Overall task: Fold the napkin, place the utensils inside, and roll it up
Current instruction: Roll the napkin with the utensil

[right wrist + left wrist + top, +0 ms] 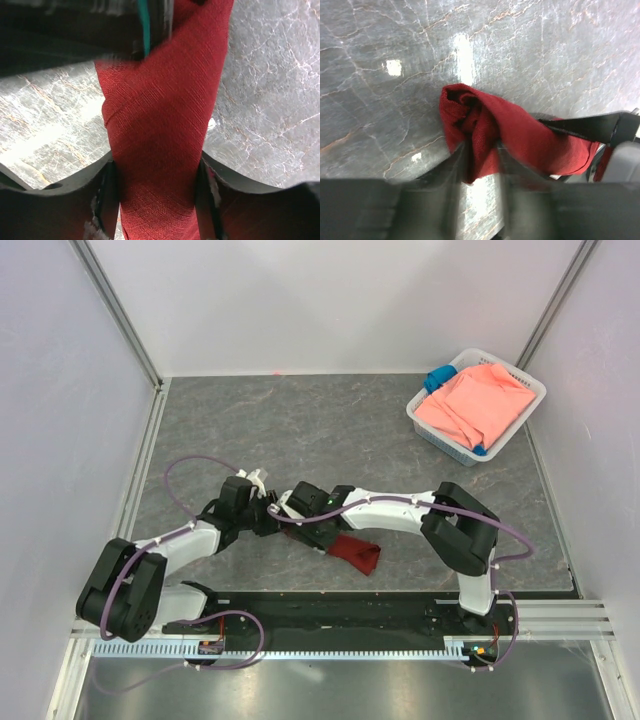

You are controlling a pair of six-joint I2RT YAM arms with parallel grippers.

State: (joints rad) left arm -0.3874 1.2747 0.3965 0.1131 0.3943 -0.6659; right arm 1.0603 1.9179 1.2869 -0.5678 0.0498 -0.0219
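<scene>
The dark red napkin (pixel 356 553) is rolled into a thick bundle on the grey table, between the two wrists. My left gripper (pixel 272 506) pinches the loose end of the napkin (pixel 520 132) between its blurred fingers (pixel 456 167), midway at the left gripper (pixel 479 165). My right gripper (pixel 303 517) has its jaws pressed on both sides of the rolled napkin (pixel 155 140), midway at the right gripper (pixel 156 197). Its black finger (pixel 590 127) lies over the roll in the left wrist view. The utensils are hidden.
A white basket (pixel 432 430) stands at the back right with a salmon-pink cloth (pixel 480 400) and a small blue cloth (pixel 437 377) in it. Grey walls with metal rails close the left, back and right sides. Both arms cross over the near middle of the table.
</scene>
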